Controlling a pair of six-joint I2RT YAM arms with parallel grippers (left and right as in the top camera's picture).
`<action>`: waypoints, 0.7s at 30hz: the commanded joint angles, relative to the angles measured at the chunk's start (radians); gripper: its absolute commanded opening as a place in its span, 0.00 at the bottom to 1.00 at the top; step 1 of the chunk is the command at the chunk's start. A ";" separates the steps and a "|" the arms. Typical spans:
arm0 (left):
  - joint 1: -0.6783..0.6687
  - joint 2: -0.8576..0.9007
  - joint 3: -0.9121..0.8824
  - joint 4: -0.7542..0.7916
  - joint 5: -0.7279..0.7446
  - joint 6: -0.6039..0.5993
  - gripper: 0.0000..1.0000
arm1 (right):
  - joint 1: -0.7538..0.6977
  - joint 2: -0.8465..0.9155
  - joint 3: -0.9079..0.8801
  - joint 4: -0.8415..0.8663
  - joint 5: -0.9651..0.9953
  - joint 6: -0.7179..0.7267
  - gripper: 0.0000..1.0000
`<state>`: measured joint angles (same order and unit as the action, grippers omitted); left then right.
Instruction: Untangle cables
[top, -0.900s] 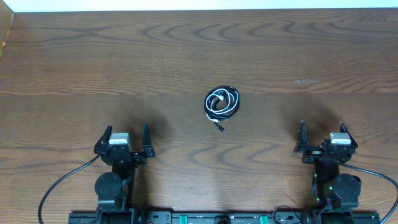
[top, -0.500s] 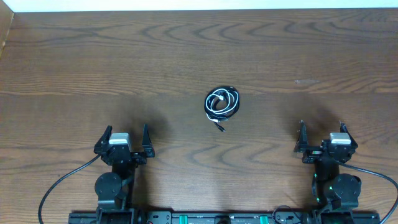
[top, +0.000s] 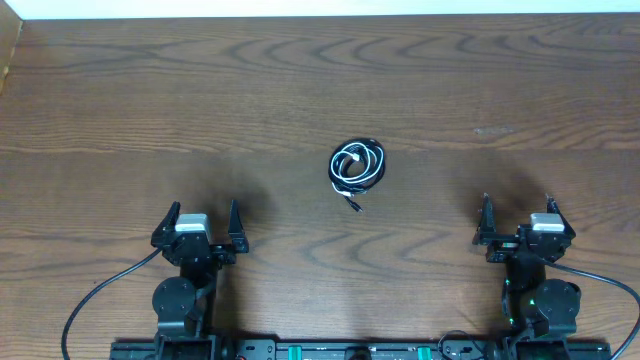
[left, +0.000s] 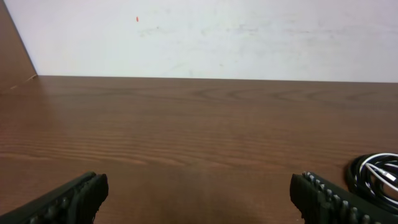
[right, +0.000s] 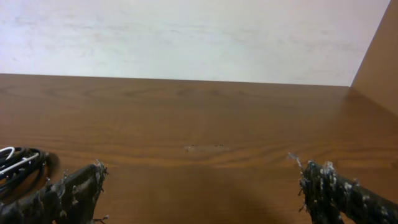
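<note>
Okay, cables (top: 356, 166): one small tangled coil, flat on the bench (top: 120, 110) near its middle; black loops on the outside, the white cable (top: 349, 159) curled inside them; how many black strands, cannot tell from above; one black end with a small plug (top: 354, 206) pokes out on the side towards the arms
Left tool (top: 203, 210): jaws spread wide apart, nothing between them; it sits by the near edge of the bench, well apart from the coil, which lies ahead and off to its right
Left wrist view: two dark fingers (left: 68, 199) frame bare wood; the coil peeks in at the far right edge, white strand showing among the black
Right tool (top: 517, 204): jaws wide apart too, and empty; also at the near edge, well apart from the coil, which lies ahead and to its left
Right wrist view: pads (right: 68, 193) look rough and frayed; the coil just shows at the far left edge; a pale scuff (right: 202, 148) marks the wood ahead
Arm cords: a thick black cord (top: 100, 290) trails from the left arm's gripper; another (top: 600, 282) from the right
Backdrop: white wall (left: 249, 37) beyond the bench's far edge
</note>
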<state>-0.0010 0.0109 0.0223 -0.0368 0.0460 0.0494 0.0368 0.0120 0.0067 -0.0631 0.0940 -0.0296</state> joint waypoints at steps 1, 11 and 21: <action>0.004 -0.007 -0.018 -0.036 -0.030 0.002 0.99 | 0.004 -0.005 -0.001 -0.004 0.001 0.014 0.99; 0.004 -0.007 -0.018 -0.036 -0.030 0.002 0.99 | 0.004 -0.005 -0.001 -0.004 0.001 0.014 0.99; 0.004 -0.007 -0.018 -0.029 -0.016 -0.012 0.99 | 0.004 -0.005 -0.001 0.080 -0.139 0.108 0.99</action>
<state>-0.0010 0.0109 0.0223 -0.0353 0.0460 0.0490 0.0368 0.0120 0.0067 0.0082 0.0372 0.0227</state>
